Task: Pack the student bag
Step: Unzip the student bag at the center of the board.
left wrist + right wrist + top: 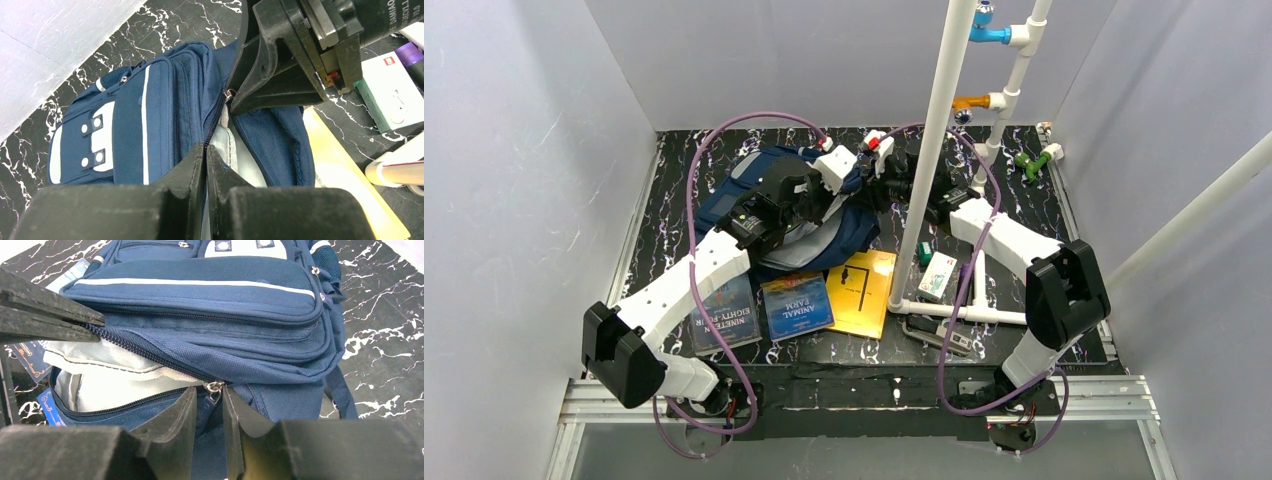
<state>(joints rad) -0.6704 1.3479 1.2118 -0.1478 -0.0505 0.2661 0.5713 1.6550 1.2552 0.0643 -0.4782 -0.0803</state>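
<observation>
The one student bag (160, 115) lay far centre between both tools: the left gripper (206, 167) clamped its zip edge, and the right gripper (209, 410) had its jaws apart astride the zip pull (214, 388). Two blue books (796, 305) lay nearer.

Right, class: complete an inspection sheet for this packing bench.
Surface: black marbled table.
Job's things: student bag lying on the table, main zip part open, pale lining showing.
Clutter: two blue books, yellow book, white box beside the bag.
Grippers: left gripper, jaws shut on the bag's zip edge; right gripper, jaws apart around the zipper pull.
Cables: purple cables looping over both arms.
Surroundings: white walls, white pipe frame.
</observation>
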